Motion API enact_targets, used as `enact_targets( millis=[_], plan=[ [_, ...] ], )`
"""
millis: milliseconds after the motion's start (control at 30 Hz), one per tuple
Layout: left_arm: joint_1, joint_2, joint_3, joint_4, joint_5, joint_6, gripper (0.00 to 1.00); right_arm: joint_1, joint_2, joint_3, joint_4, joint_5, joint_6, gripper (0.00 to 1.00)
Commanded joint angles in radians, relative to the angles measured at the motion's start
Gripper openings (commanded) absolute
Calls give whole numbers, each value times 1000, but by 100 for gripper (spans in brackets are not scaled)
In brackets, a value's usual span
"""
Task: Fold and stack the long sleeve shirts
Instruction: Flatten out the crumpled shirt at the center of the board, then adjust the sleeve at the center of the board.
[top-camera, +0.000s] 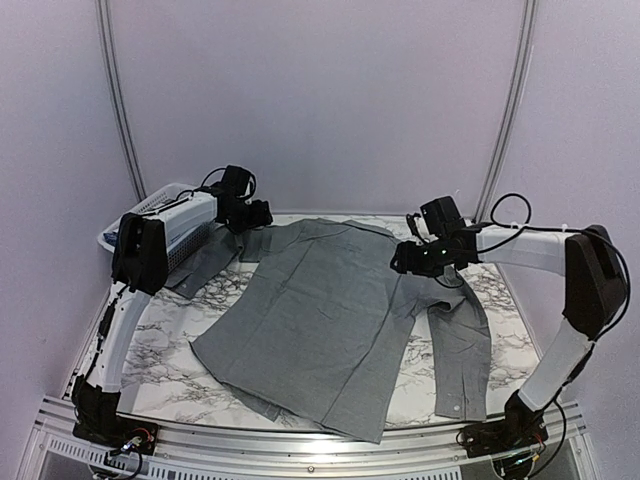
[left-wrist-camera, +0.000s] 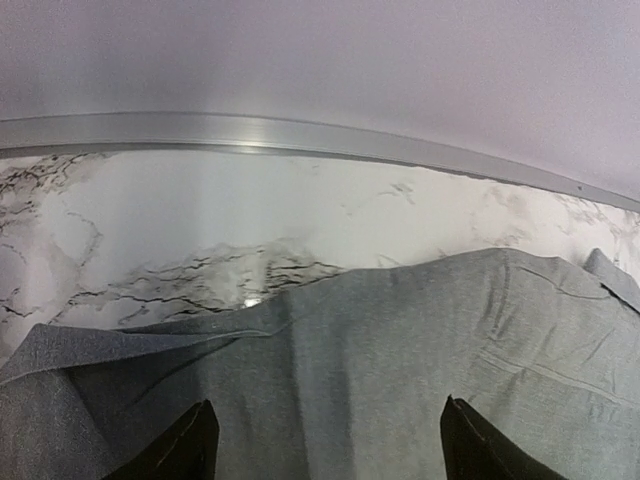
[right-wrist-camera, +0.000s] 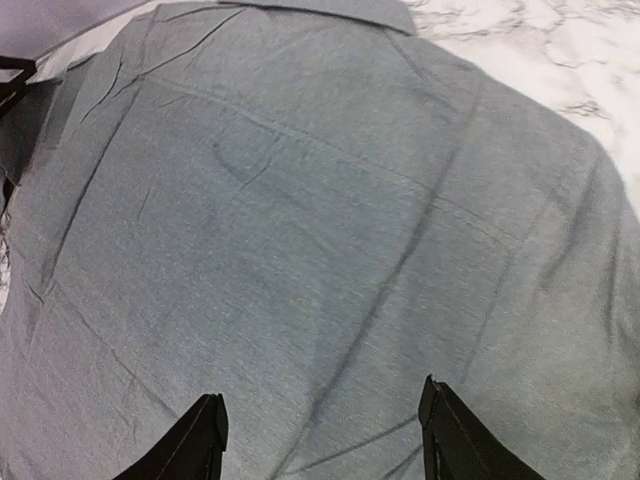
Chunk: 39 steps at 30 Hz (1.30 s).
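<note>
One mid-grey long sleeve shirt (top-camera: 320, 320) lies spread back-up on the marble table, collar toward the far edge, one sleeve trailing left toward the basket and the other hanging down the right side. My left gripper (top-camera: 258, 215) hovers over the shirt's far left shoulder; in the left wrist view its gripper (left-wrist-camera: 325, 440) is open with flat grey cloth (left-wrist-camera: 400, 350) below and nothing between the fingers. My right gripper (top-camera: 403, 260) hangs over the right shoulder; in the right wrist view the gripper (right-wrist-camera: 322, 435) is open above the shirt's back (right-wrist-camera: 300, 220).
A white mesh basket (top-camera: 150, 215) stands at the far left corner, partly behind the left arm. The table's metal rail (left-wrist-camera: 300, 135) runs along the far edge by the wall. Bare marble (top-camera: 170, 365) shows at the near left.
</note>
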Motion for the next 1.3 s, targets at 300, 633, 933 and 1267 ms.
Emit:
enact_targets(
  millis=[300, 633, 933, 1267],
  plan=[
    [-71, -292, -162, 86, -14, 78, 81, -133, -297, -228, -58, 178, 112, 64],
    [-73, -366, -336, 81, -83, 63, 79, -224, -421, -308, -101, 214, 127, 66],
    [-171, -515, -539, 90, -76, 35, 78, -392, -470, -428, -70, 164, 208, 67],
    [-269, -650, -710, 114, -61, -26, 78, -437, -499, -576, 10, 74, 279, 63]
  ],
)
